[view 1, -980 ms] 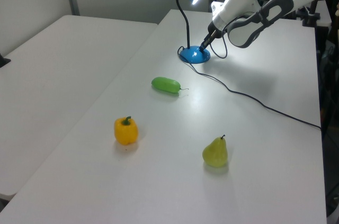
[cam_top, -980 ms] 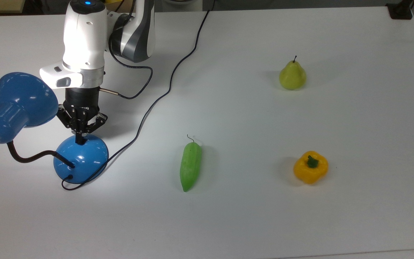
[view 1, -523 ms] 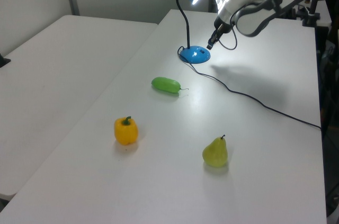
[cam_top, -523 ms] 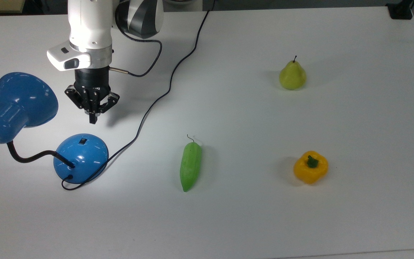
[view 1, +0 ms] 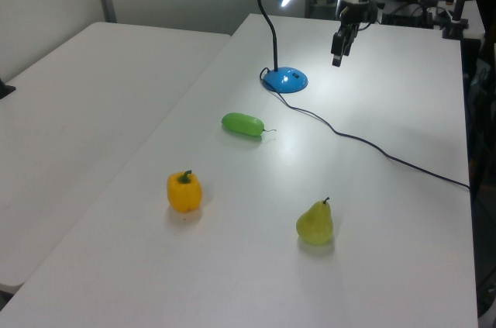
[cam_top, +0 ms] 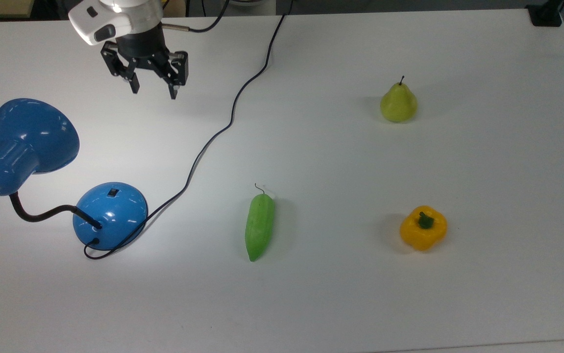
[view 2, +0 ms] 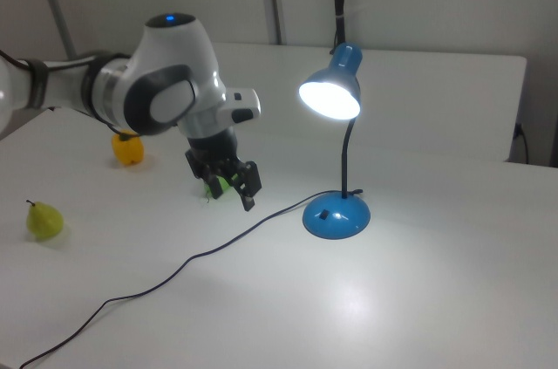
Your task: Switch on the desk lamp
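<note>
Glossy blue metal desk lamp (cam_top: 110,215) stands near the top view's left table edge, shade lit. My gripper (cam_top: 154,90) hangs well apart, jaws spread, empty. Domed base looks slick and weighty; I'd press its small black switch (cam_top: 111,192), never grab the bendy neck. Open tabletop around.

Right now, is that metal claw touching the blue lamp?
No, the gripper hangs open above bare table, well apart from the desk lamp, whose base stands untouched.
</note>
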